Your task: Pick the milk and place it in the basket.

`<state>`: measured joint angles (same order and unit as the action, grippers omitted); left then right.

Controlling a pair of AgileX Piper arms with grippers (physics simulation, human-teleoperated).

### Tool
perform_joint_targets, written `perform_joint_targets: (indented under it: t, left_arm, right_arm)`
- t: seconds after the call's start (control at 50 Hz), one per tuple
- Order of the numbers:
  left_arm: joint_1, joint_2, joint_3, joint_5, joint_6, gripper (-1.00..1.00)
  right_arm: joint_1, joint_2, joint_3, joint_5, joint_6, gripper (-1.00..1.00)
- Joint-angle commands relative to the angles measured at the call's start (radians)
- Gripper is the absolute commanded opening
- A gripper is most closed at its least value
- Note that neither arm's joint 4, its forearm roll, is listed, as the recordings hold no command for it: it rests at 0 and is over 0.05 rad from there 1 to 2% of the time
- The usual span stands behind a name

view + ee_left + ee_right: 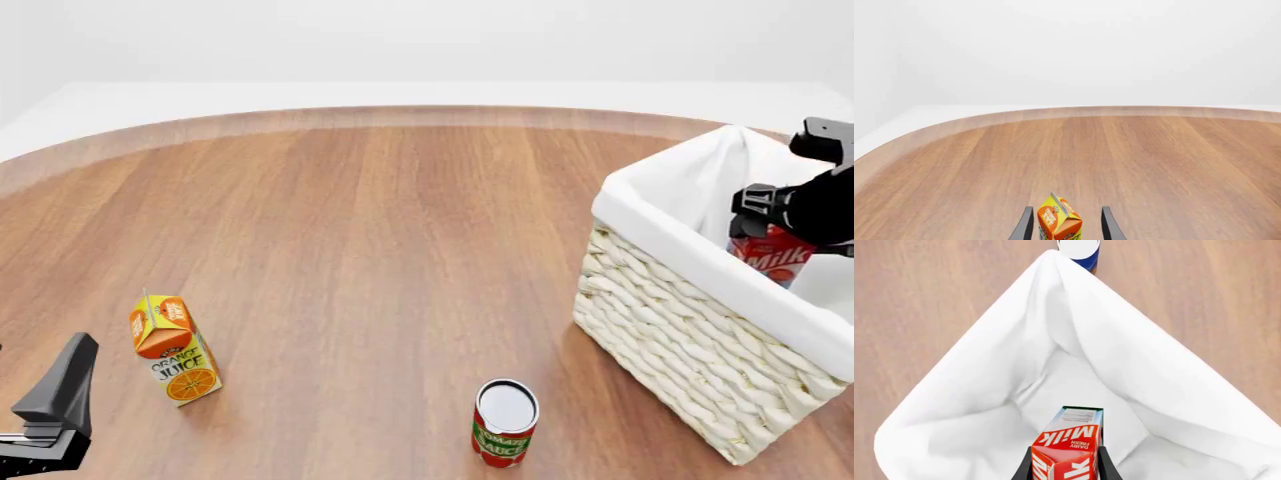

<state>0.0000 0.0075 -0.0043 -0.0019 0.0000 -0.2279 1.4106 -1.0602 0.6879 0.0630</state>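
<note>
A round-edged brown wooden table [374, 250] is filling the front view under a plain white background. At its right side the large pale woven wicker basket [667, 340] with a white cloth lining is standing, and the black right gripper [787, 215] is hanging over its opening, gripping the small red gable-top milk carton [770, 255] by its top; the carton is sitting between the jaws, inside the basket's rim. Near the table's front left an orange-yellow juice carton [174, 350] is standing upright, with the black left gripper [54, 415] just beside it at the picture's edge. A red-green round can [505, 422] is standing in front of the basket, apart from it.

In the left wrist view the left gripper's two dark fingers [1024, 227] are standing spread on either side of the juice carton [1059, 220], with gaps showing on both sides.

In the right wrist view the right gripper's fingers [1026, 467] are pressing both sides of the milk carton [1067, 450], which is hanging above the white lining [987, 405]. Whether it is touching the lining, I cannot tell.
</note>
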Motion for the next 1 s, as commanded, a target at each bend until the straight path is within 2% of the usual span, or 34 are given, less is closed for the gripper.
perform_joint_targets:
  t: [0.02,0.72,1.0]
  left_arm:
    - [0.0,0.0,0.0,0.0,0.0,1.0]
    - [0.0,0.0,0.0,0.0,0.0,1.0]
    - [0.0,0.0,0.0,0.0,0.0,1.0]
  right_arm:
    - [-0.004,0.013,0.005,-0.032,0.039,-1.0]
    - [-0.016,0.072,0.054,-0.112,0.035,-1.0]
    - [-0.024,0.078,0.056,-0.113,0.028,-1.0]
